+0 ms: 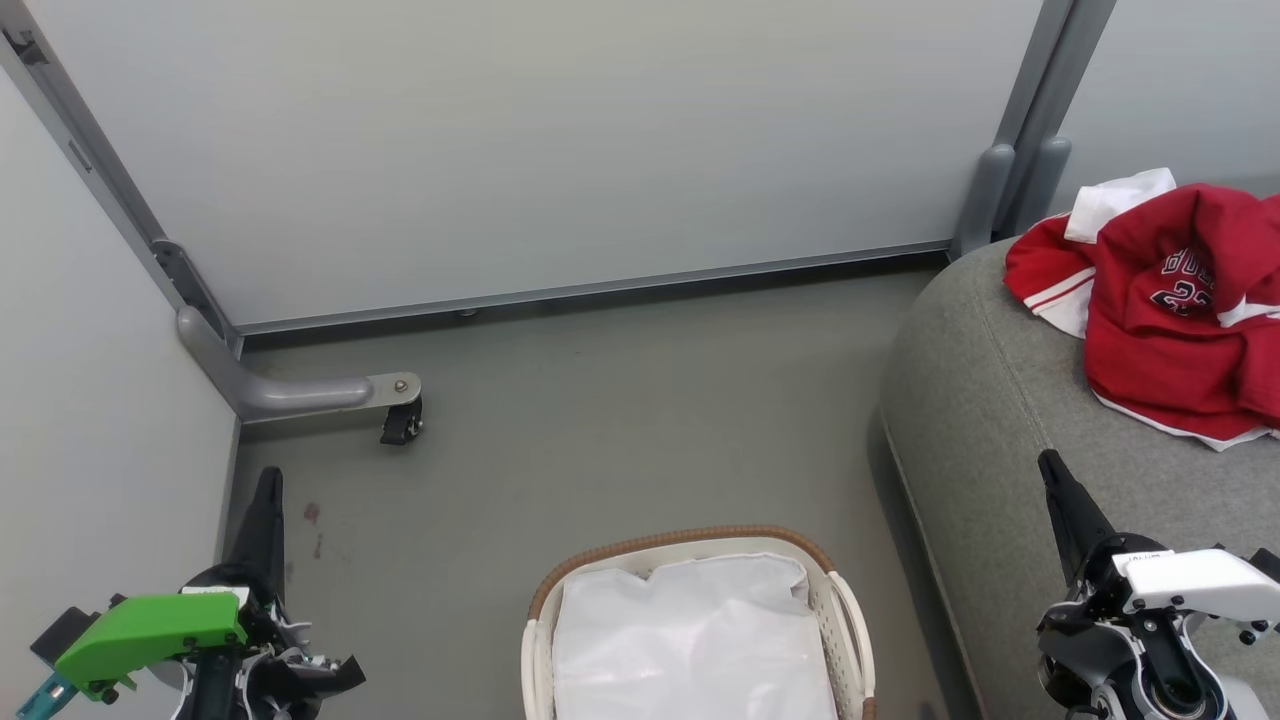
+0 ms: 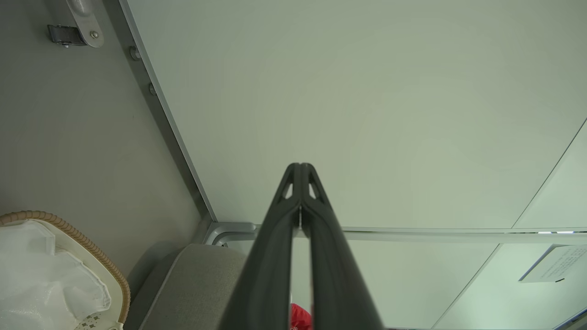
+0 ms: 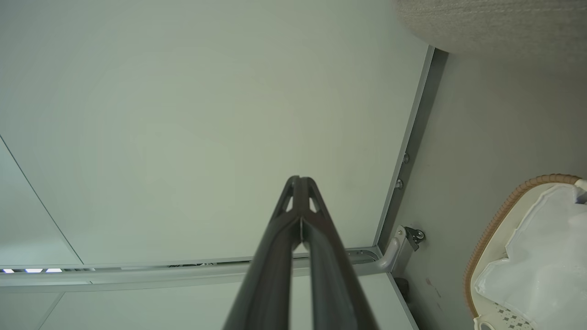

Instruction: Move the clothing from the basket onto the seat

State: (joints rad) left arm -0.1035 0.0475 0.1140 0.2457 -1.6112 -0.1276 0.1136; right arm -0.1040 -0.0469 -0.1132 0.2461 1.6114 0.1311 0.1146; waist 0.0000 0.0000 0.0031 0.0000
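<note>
In the head view, the red clothing (image 1: 1160, 330) lies in a crumpled heap on the seat (image 1: 990, 420), at the upper right. It is smooth jersey fabric with white trim, stripes and dark lettering on a fold. The seat is grey woven upholstery with a rounded edge and a stitched seam. The basket (image 1: 690, 537) stands on the smooth grey floor (image 1: 600, 430) just beside the seat. It is oval, of white perforated plastic with a brown braided rim, and a wrinkled white liner (image 1: 690, 640) lies in it. The left gripper (image 1: 268, 490) points up at the lower left and the right gripper (image 1: 1055, 480) at the lower right, over the seat's front. Each shows as a single dark tapered blade. A curved grey foot with a black caster (image 1: 400, 420) stands by the pale wall panel (image 1: 550, 140).

In the left wrist view, the left gripper (image 2: 300, 167) has its long matte fingers pressed together at the tips, pinching nothing. The basket's braided rim (image 2: 91, 250) and the seat (image 2: 192, 284) lie at the lower left, and a sliver of red cloth (image 2: 300, 316) shows between the fingers.

In the right wrist view, the right gripper (image 3: 300, 179) is likewise pressed tip to tip on nothing. The basket (image 3: 504, 211) is at the right and the seat's coarse weave (image 3: 495, 23) at the top.
</note>
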